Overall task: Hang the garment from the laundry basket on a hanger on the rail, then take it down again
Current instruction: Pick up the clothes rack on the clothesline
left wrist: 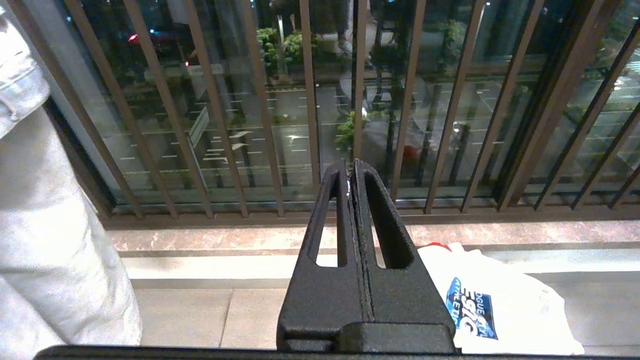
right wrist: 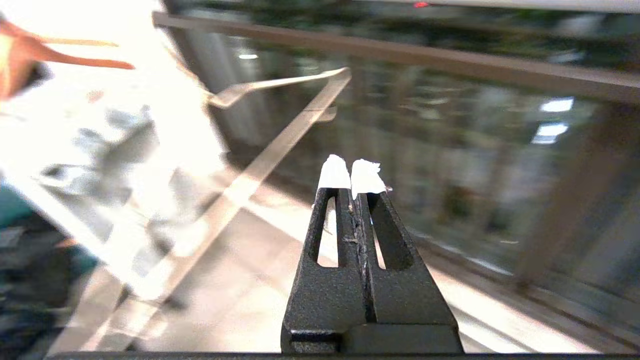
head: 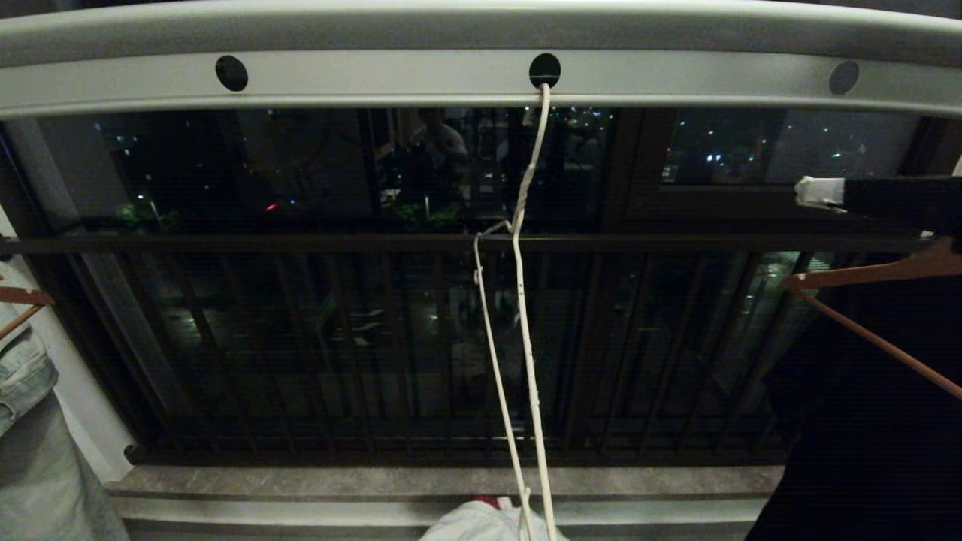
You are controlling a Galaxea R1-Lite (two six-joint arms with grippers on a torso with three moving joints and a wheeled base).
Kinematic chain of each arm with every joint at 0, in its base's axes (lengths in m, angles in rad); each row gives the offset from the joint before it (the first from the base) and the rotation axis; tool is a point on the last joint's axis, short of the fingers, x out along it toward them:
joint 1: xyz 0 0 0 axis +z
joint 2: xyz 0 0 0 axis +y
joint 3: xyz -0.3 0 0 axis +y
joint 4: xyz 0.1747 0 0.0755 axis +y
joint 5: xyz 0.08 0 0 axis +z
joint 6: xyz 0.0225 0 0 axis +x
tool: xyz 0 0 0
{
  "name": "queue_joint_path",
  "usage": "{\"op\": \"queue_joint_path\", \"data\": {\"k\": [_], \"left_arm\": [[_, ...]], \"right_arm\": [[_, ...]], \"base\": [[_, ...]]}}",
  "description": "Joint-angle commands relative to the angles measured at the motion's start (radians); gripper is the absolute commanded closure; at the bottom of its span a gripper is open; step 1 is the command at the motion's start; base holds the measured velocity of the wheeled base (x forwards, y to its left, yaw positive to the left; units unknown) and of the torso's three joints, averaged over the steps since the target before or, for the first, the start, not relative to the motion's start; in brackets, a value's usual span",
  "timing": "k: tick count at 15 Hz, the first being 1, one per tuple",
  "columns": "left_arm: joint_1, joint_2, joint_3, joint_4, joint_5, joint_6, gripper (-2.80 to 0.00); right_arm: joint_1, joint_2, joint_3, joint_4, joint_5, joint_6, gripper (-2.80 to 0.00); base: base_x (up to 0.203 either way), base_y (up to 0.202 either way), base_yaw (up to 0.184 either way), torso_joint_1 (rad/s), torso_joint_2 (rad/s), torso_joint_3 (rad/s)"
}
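Note:
The off-white wire hanger (head: 531, 376) hangs edge-on from the middle hole of the pale grey rail (head: 376, 79), its arms reaching down toward the white garment (head: 466, 526) at the bottom edge. The left wrist view shows that garment (left wrist: 505, 300) crumpled low, its blue print facing up. The laundry basket is out of view. My right gripper (head: 808, 193), white-taped at the tips, is shut and empty, raised to the right of the hanger and well apart from it. Its own view shows the hanger (right wrist: 290, 132) blurred ahead. My left gripper (left wrist: 351, 167) is shut, empty and low, pointing at the railing.
A brown wooden hanger (head: 864, 274) carrying a black garment (head: 864, 421) hangs just below my right gripper. A pale denim garment (head: 30, 421) hangs at the far left. Dark balcony railing bars (head: 301, 338) and a stone ledge (head: 301, 481) lie behind the hanger.

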Motion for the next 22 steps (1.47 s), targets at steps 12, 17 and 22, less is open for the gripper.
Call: {"op": "queue_joint_path", "data": {"k": [12, 17, 22], "left_arm": [[0.000, 0.000, 0.000, 0.000, 0.000, 0.000, 0.00], [0.000, 0.000, 0.000, 0.000, 0.000, 0.000, 0.00], [0.000, 0.000, 0.000, 0.000, 0.000, 0.000, 0.00]], "right_arm": [[0.139, 0.215, -0.006, -0.026, -0.035, 0.057, 0.00], [0.221, 0.254, -0.005, -0.074, -0.036, 0.091, 0.00], [0.273, 0.295, -0.008, -0.151, -0.036, 0.125, 0.00]], "base": [[0.000, 0.000, 0.000, 0.000, 0.00, 0.000], [0.000, 0.000, 0.000, 0.000, 0.00, 0.000], [0.000, 0.000, 0.000, 0.000, 0.00, 0.000]]}}
